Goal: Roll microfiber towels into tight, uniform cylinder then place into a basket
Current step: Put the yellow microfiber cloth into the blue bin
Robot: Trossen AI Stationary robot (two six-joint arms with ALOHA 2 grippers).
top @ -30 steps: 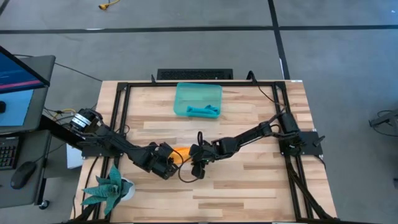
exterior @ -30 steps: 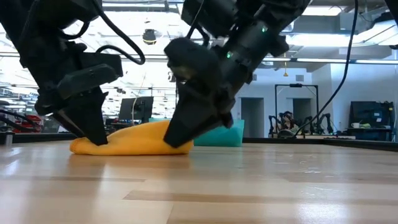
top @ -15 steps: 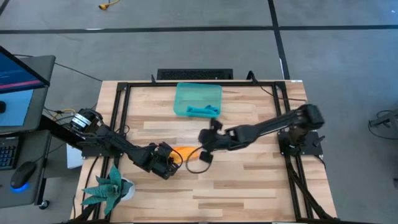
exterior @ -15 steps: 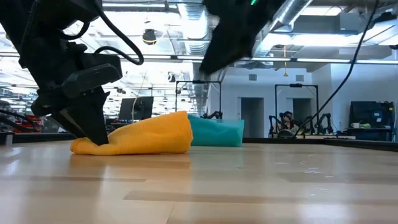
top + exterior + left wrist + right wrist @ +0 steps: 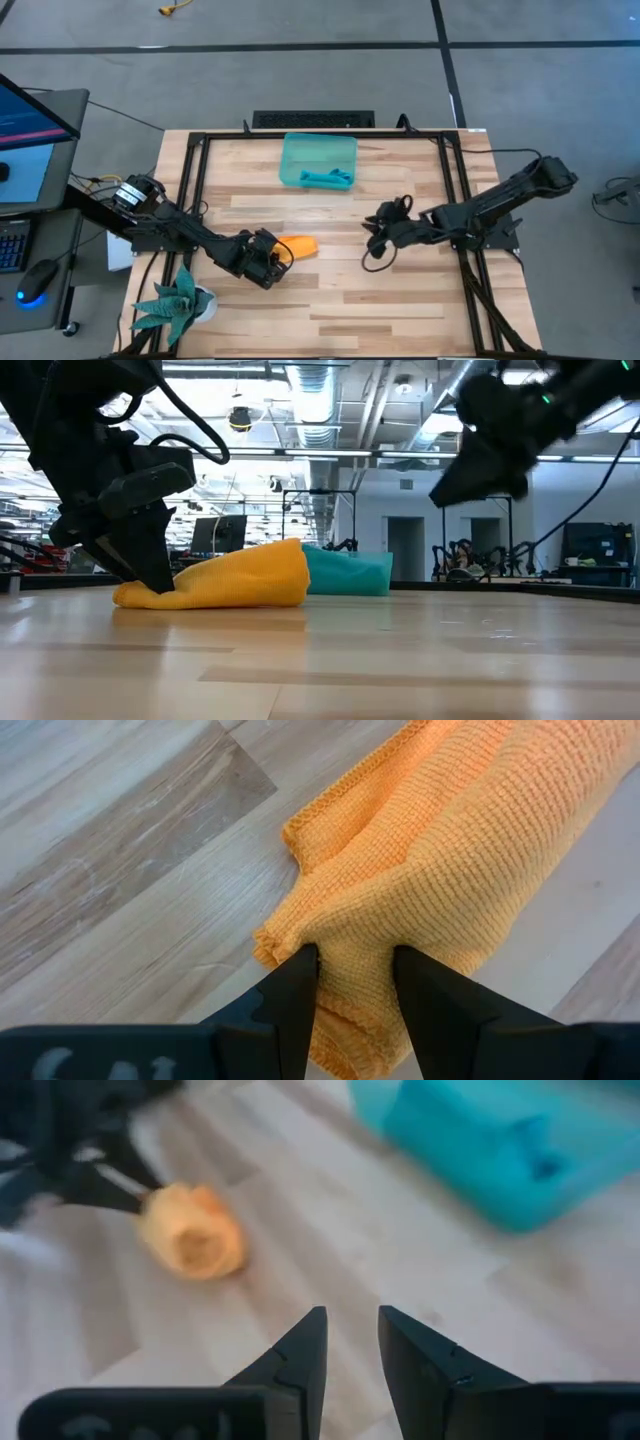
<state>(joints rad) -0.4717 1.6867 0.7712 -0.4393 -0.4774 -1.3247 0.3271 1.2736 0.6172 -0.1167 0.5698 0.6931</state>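
Observation:
The orange-yellow towel [image 5: 298,246] lies on the table as a short roll, left of the middle. Its open spiral end [image 5: 192,1232] shows in the right wrist view. My left gripper [image 5: 272,258] is shut on the roll's left end. My right gripper [image 5: 378,228] hangs in the air to the right of the roll, well apart from it, open with nothing between its fingers [image 5: 350,1342]. The teal basket [image 5: 318,160] stands at the far middle of the table. A rolled teal-blue towel [image 5: 325,179] rests on the basket's floor along the near wall. My left gripper pinches a bunched fold of several layers [image 5: 355,935] at the roll's left end between its two fingers [image 5: 298,988]. The fingers slant down from the table's left side [image 5: 150,570]. The roll lies along the table, its right end free.
A green spiky plant in a white pot [image 5: 178,300] stands at the near left corner, close to my left arm. A black frame [image 5: 195,150] runs around the tabletop. Bare wood lies between the roll and my right gripper and along the near edge.
My right gripper has left the roll's right end, risen and swung toward the table's right edge. That end of the roll, flattened under the gripper before, has sprung up rounder. The roll has stayed in place on the table.

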